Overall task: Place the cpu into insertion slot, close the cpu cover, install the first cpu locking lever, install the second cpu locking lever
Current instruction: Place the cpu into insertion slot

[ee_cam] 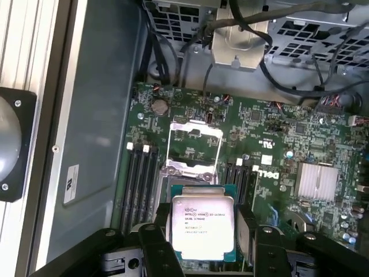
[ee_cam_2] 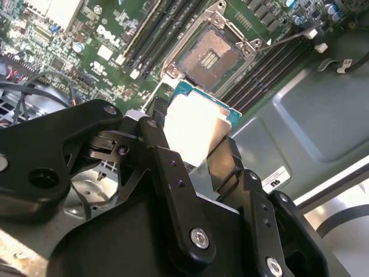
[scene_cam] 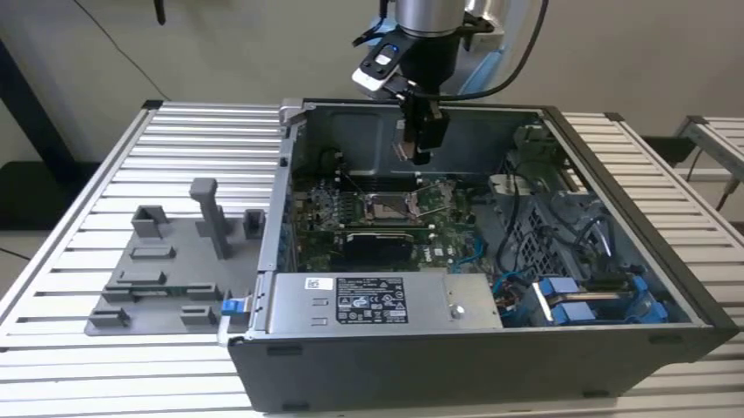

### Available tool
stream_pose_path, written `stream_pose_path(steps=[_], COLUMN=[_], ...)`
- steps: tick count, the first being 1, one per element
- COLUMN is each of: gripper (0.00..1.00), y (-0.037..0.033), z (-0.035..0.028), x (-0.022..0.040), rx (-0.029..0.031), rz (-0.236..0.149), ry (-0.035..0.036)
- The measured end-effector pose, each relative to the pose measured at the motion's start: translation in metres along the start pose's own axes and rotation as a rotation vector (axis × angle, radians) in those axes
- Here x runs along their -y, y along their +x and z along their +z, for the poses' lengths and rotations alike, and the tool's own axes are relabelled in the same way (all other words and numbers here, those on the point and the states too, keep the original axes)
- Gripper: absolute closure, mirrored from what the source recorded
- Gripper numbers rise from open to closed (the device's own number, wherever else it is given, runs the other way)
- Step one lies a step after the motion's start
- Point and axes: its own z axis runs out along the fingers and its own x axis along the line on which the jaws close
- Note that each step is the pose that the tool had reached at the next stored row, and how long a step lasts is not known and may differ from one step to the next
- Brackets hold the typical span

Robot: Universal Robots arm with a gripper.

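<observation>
My gripper [scene_cam: 419,150] hangs inside the open computer case, above the motherboard [scene_cam: 348,228]. It is shut on the cpu [ee_cam: 202,228], a flat square chip with a silver top and green rim, held by two opposite edges between the black fingers [ee_cam: 247,228]. In the second wrist view the cpu [ee_cam_2: 193,130] is tilted and hovers short of the insertion slot [ee_cam_2: 209,57], whose contact field lies bare. The cpu cover [ee_cam: 194,128], a silvery frame with a window, stands open just beyond the slot. The locking levers I can make out beside the slot.
Memory slots [ee_cam: 138,173] flank the socket and a finned heat sink [ee_cam: 316,180] sits nearby. A power supply [scene_cam: 372,300] fills the case's near side; cables and blue connectors [scene_cam: 581,300] crowd the exterior view's right. A grey fixture plate [scene_cam: 163,270] lies outside on the left.
</observation>
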Motion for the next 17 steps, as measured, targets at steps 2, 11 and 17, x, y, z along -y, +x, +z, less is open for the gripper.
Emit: stream_pose_path(steps=[2,11,17], gripper=[0.46,0.46,0.46], y=[0.0011,0.0063,0.0103], z=[0.0025,0.0149,0.0239], x=[0.0011,0.0057,0.0087], rx=[0.0009,0.005,0.0079], rz=[0.01,0.06,0.094], ry=[-0.0002,-0.0014,-0.002])
